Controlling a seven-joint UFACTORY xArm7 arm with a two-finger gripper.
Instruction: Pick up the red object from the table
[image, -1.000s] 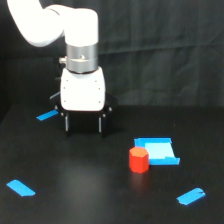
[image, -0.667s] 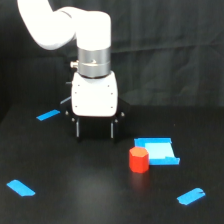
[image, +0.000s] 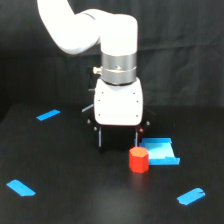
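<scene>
- The red object stands upright on the black surface, and we use it as our landmark: a short red-orange cylinder, free and untouched.
- We're in the approach step: the claw hangs just behind and a little to the exterior view's left of the red object, its two dark fingers pointing straight down.
- The fingers are spread apart with nothing between them; the nearer one comes down close beside the cylinder's top, and we can't tell from this view whether it clears it or brushes it.
- By our judgement the pick is barely begun, with no grasp and no lift.
- The next move, as we read it, calls for a short shift to bring the gap squarely over the red object, then a drop so the fingers straddle it, then a squeeze. The cylinder looks about half as wide as the opening, so the centring has some room to spare, though a fingertip could still knock it over.
- Touching or just behind the red object, on the exterior view's right, lies a flat blue tray-like piece; a finger coming down on that side has little margin.
- Blue tape strips dot the surface: one in front and to the right of the cylinder, one well off to its front left, one far back left.
- Behind it all hangs a black curtain, with its folds visible.
</scene>
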